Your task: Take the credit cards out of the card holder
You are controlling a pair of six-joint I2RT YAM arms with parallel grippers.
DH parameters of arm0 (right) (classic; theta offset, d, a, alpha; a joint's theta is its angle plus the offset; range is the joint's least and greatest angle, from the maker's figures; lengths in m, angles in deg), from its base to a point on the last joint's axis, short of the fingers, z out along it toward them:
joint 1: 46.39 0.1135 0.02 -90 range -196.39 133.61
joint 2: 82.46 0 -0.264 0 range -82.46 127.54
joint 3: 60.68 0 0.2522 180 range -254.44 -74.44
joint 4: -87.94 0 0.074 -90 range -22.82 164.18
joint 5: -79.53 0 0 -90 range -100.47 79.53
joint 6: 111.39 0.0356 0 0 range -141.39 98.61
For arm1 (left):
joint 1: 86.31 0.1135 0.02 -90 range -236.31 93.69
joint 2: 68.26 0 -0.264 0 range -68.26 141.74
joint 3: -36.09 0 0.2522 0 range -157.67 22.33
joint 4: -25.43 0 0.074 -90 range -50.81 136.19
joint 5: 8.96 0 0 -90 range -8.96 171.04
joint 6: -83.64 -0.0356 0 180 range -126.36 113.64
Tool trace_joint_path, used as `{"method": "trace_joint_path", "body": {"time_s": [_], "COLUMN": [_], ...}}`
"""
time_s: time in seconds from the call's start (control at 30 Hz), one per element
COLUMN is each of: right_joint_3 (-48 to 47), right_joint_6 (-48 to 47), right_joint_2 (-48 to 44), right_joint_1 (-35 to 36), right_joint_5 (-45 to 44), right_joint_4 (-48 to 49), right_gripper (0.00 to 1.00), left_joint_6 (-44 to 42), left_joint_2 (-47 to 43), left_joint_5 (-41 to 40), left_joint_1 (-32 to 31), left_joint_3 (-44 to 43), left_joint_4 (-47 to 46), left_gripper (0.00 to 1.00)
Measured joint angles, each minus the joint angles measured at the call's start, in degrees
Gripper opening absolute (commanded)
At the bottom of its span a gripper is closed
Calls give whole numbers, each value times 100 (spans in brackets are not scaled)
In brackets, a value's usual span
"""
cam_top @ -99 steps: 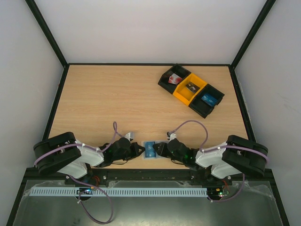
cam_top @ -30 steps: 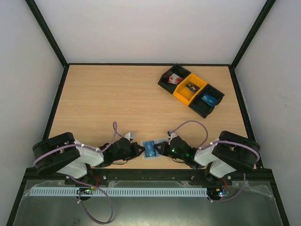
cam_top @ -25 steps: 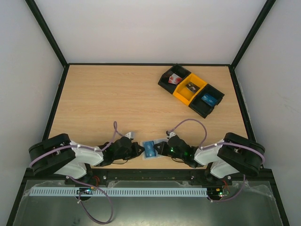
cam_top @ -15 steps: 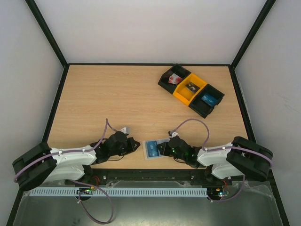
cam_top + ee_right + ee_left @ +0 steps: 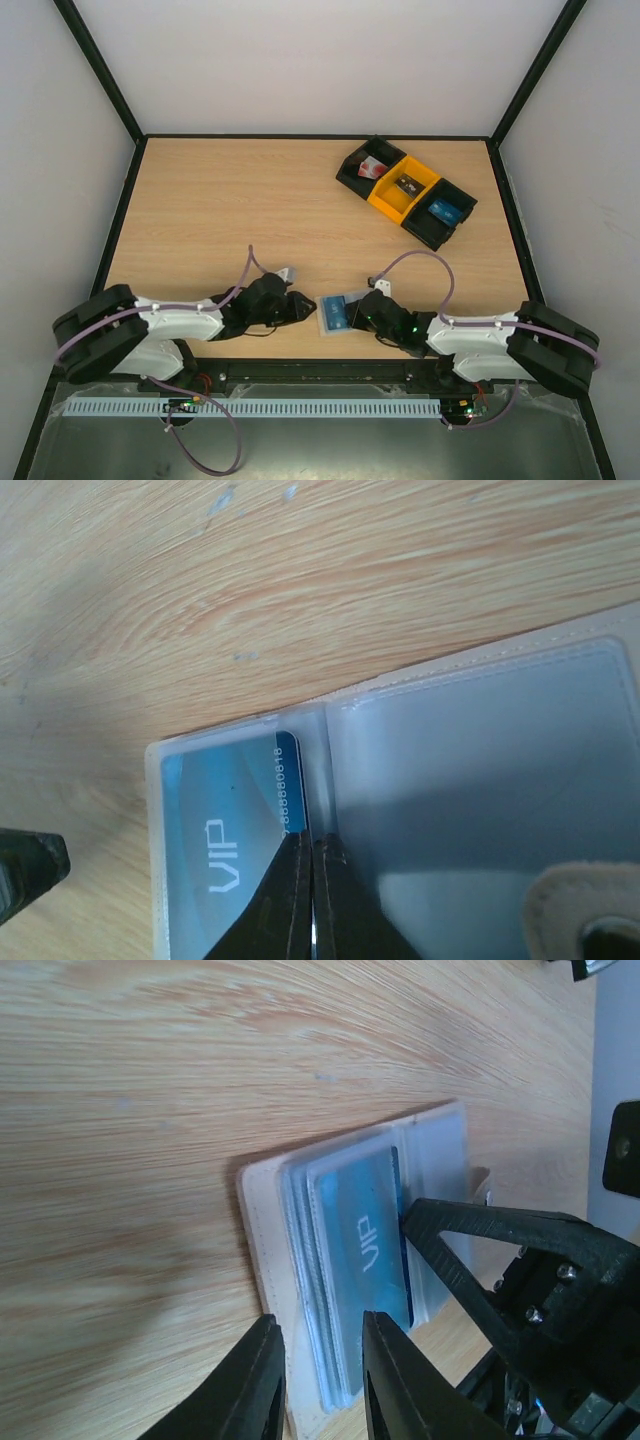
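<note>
Lying in the pocket on the left gripper's side, the blue VIP credit card [image 5: 225, 820] has its inner edge right at the tips of the right gripper [image 5: 307, 845]. Those tips are pressed together with no gap, and I cannot tell whether they nip the card or only rest on it. The card holder [image 5: 480, 770] lies open and flat between the two tools, with its empty clear pocket and tab beneath the right gripper. Its outer edge lies just beyond the raised tips of the left gripper [image 5: 322, 1320], whose jaws are parted a little and seem to clamp nothing. More card edges look stacked under the blue one. To do this step well, I judge the right tips need a sure pinch on the card alone, not the film over it, then a slow, straight pull while the left gripper pins the sleeve against sliding. Both arms reach low and nearly flat over the table [image 5: 250, 200], fingers facing each other across the holder, well short of the black and yellow bins [image 5: 405, 190].
</note>
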Motion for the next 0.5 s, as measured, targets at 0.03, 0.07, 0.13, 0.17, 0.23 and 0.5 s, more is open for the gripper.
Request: {"method": "trace_joint_path", "body": {"time_s": [0.03, 0.07, 0.13, 0.17, 0.23, 0.5], "right_joint_3": [-26, -59, -146, -201, -310, -560], "right_joint_6": [-2, -4, -24, -39, -66, -201], "right_joint_2": [-72, -138, -256, -304, -389, -570], "right_joint_1": [0, 2, 7, 9, 9, 37], "right_joint_5": [-87, -164, -326, -396, -540, -909], "right_joint_4": [-164, -330, -682, -866, -1172, -1947], "right_gripper": [2, 2, 2, 3, 4, 13], "left_joint_6": [-20, -28, -42, -48, -63, -81], "left_joint_2": [131, 245, 509, 636, 841, 1126], "left_joint_5": [31, 59, 146, 177, 214, 219], "left_joint_1": [-28, -46, -68, -76, -94, -129], "left_joint_3": [-74, -127, -205, -229, -262, -310], "left_joint_4": [-70, -155, -352, -413, -496, -570], "left_gripper": [25, 25, 27, 28, 29, 33]}}
